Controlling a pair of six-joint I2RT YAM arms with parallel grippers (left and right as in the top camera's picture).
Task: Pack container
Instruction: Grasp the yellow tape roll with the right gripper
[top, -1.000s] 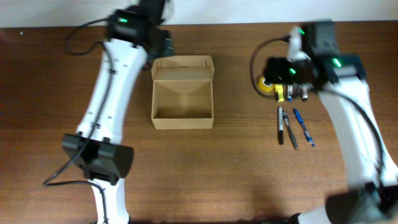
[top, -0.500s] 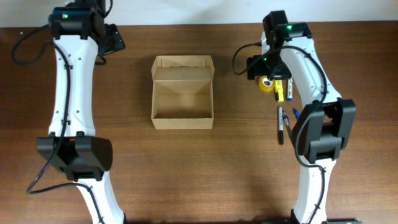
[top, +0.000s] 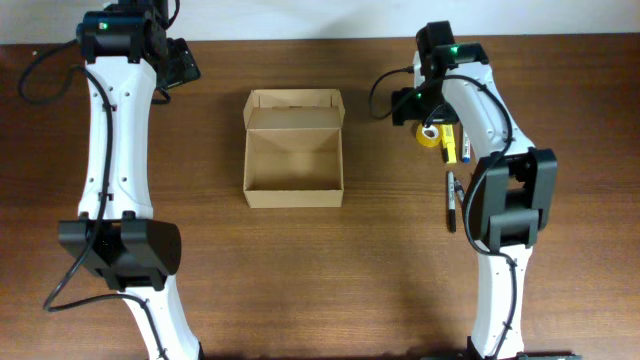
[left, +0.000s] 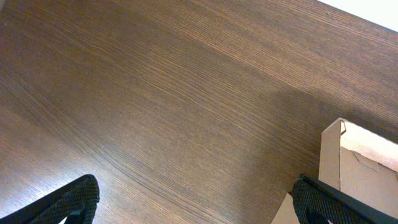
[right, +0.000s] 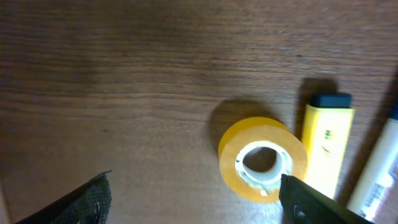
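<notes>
The container (top: 294, 150) is a small tan cardboard box, open and empty, its flap lid standing at the far side; its corner shows in the left wrist view (left: 357, 168). My left gripper (left: 196, 199) is open and empty over bare wood, far left of the box (top: 178, 62). My right gripper (right: 196, 196) is open at the far right of the table (top: 408, 105), just left of a yellow tape roll (right: 262, 159) (top: 429, 136). A yellow marker (right: 326, 146) (top: 449, 147) lies beside the roll.
Pens (top: 452, 202) lie on the table below the tape roll, partly hidden by my right arm. A light-coloured object (right: 382, 168) lies right of the yellow marker. The table's far edge runs just behind both grippers.
Over the last second the left arm swung outward and the right gripper moved inward and down toward the tape roll. In the last half second the right gripper shifted slightly left; the left arm stayed still.
</notes>
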